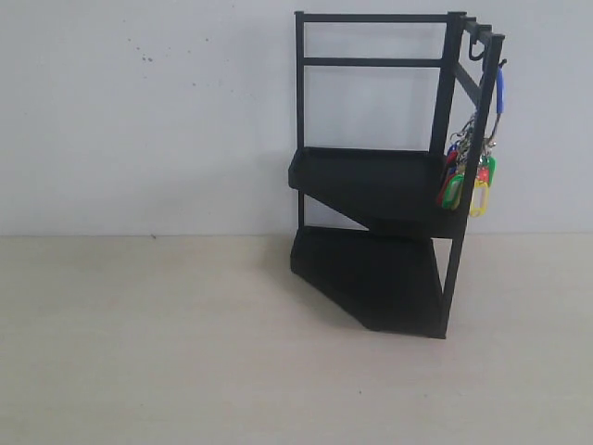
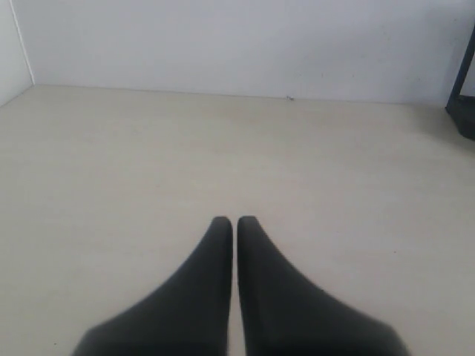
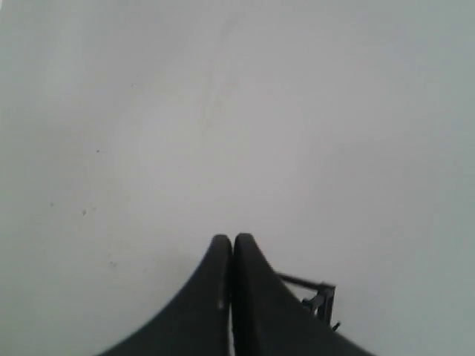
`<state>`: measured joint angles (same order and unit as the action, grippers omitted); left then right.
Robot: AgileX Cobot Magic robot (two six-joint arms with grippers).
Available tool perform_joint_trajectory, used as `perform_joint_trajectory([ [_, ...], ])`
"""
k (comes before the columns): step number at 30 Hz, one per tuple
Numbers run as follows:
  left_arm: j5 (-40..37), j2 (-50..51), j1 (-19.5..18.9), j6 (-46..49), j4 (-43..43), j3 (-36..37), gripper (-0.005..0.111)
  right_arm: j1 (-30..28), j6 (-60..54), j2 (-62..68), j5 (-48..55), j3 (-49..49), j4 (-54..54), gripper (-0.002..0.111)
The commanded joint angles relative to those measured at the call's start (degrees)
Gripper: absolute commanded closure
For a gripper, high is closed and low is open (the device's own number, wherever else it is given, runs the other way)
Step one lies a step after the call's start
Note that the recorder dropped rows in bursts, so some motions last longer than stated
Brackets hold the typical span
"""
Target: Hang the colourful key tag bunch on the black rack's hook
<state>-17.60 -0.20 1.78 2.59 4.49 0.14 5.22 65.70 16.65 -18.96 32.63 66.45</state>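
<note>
The colourful key tag bunch [image 1: 471, 181] hangs by its blue loop [image 1: 500, 93] from the hook [image 1: 503, 63], at two o'clock on the black rack [image 1: 371, 185]. The left gripper [image 2: 234, 220] and right gripper [image 3: 232, 239], jaws pressed together on nothing, should give it room.

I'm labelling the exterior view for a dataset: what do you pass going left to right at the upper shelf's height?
White wall → black rack's upper shelf → colourful key tag bunch, hanging at the rack's right side. The front post overlaps the bunch, so it is left out.
</note>
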Motion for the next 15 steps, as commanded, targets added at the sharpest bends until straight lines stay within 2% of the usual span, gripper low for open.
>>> perform_joint_trajectory([
  [1, 0.7, 0.2, -0.2, 0.0, 0.1, -0.1, 0.102, -0.1, -33.6, 0.0, 1.6, -2.6, -31.6, 0.108],
  [2, 0.7, 0.2, -0.2, 0.0, 0.1, -0.1, 0.102, -0.1, -39.7, 0.0, 1.6, -3.5, -38.0, 0.108],
  [4, 0.7, 0.2, -0.2, 0.0, 0.1, -0.1, 0.102, -0.1, -44.8, 0.0, 1.7, -4.7, -43.7, 0.108],
  [9, 0.7, 0.2, -0.2, 0.0, 0.1, -0.1, 0.102, -0.1, -45.5, 0.0, 1.6, -6.6, -45.1, 0.108],
  [15, 0.7, 0.2, -0.2, 0.0, 0.1, -0.1, 0.102, -0.1, -57.2, 0.0, 1.7, -9.3, -57.2, 0.108],
])
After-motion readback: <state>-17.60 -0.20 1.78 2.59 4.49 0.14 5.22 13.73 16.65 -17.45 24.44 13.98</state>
